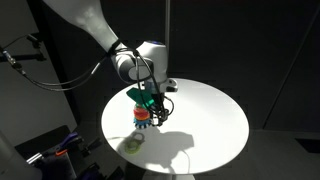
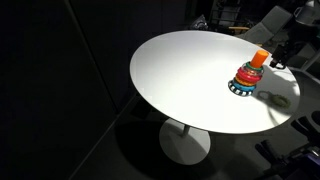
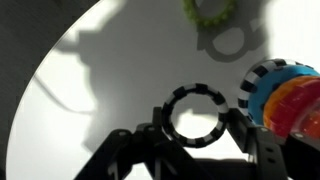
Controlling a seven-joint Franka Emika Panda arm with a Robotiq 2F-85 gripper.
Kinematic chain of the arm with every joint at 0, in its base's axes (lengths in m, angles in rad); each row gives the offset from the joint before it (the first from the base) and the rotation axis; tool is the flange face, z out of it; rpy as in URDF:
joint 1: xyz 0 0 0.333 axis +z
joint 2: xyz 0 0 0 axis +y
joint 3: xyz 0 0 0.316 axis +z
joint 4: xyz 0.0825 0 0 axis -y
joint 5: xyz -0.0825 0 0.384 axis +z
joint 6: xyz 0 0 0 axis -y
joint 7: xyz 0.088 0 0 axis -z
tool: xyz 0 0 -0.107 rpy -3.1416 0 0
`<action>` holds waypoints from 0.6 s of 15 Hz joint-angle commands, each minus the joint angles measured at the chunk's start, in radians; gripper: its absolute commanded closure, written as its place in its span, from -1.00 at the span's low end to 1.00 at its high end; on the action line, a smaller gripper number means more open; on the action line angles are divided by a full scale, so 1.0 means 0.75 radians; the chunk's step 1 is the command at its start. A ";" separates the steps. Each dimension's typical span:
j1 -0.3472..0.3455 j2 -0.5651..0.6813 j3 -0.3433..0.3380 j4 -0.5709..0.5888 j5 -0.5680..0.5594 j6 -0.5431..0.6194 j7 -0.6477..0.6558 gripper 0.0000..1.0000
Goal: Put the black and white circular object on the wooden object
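Wrist view, fingers (image 3: pixel 246 136) clamped on black and white circular object (image 3: pixel 196 90), just beside wooden object (image 3: pixel 285 95), above white table (image 3: pixel 100 60)

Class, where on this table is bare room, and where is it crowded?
Bare: the round white table from the coloured wooden stacking post to the opposite rim. Crowded: beside the post, with the gripper, black and white ring, yellow ring.
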 commanded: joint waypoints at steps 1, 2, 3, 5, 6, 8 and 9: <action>0.028 -0.106 0.007 0.022 0.042 -0.103 0.017 0.17; 0.036 -0.132 0.008 0.028 0.050 -0.122 0.016 0.17; 0.044 -0.153 0.009 0.035 0.059 -0.143 0.013 0.17; 0.060 -0.192 0.010 0.050 0.085 -0.183 0.006 0.17; 0.068 -0.210 0.011 0.059 0.105 -0.209 0.000 0.17; 0.083 -0.240 0.012 0.074 0.140 -0.253 -0.012 0.17; 0.090 -0.251 0.013 0.084 0.157 -0.275 -0.015 0.17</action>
